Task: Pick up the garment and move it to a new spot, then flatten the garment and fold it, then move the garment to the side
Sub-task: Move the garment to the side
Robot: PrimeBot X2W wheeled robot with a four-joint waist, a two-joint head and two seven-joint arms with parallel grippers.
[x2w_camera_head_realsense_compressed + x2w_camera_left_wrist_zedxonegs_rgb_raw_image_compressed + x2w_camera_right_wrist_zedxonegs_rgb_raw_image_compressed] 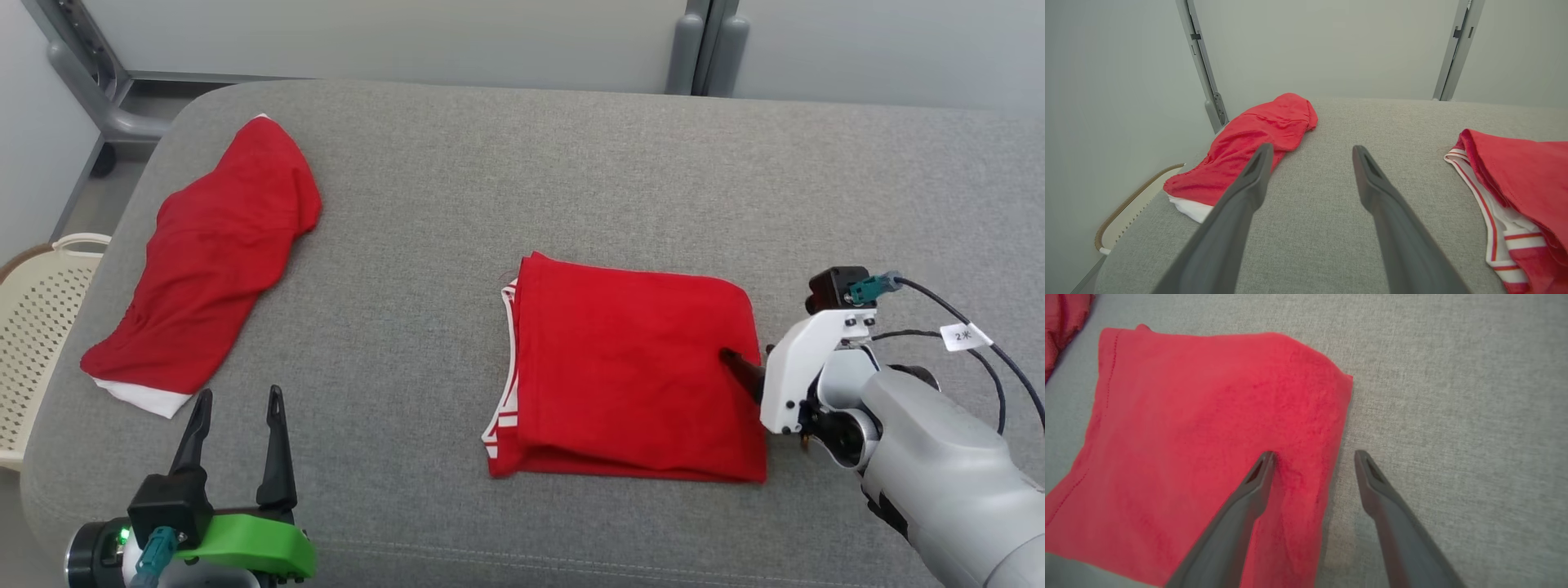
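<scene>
Item 1. Folded garment (629,367): red, folded to a rough rectangle and lying flat on the worktop (457,204). We place it well to the right of the left fingers (276,425) and mostly to the left of the right fingers (1249,494). White trim with red stripes shows along the side facing the left fingers.

Item 2. Right fingers: we record them as spread wide apart, holding nothing. The garment's near side edge runs between them. One tip sits on the red cloth just inside that edge, with small creases around it. The other tip is over bare grey cover just outside the edge; we cannot tell whether it touches.

Item 3. Left fingers: also spread wide and empty, pointing away from the robot over bare worktop, apart from both cloths.

Item 4. Second garment (212,261): red with a white hem, loosely bunched and unfolded. We note it ahead and to the left of the left fingers, its white hem end nearest their tips.

Item 5. Worktop: padded, covered in grey woven fabric, with a rounded corner.

Item 6. Basket (41,327): cream, perforated, standing off the worktop's edge to the left of the left fingers.

Item 7. Cables (971,327): black, with a white tag, at the right wrist.
</scene>
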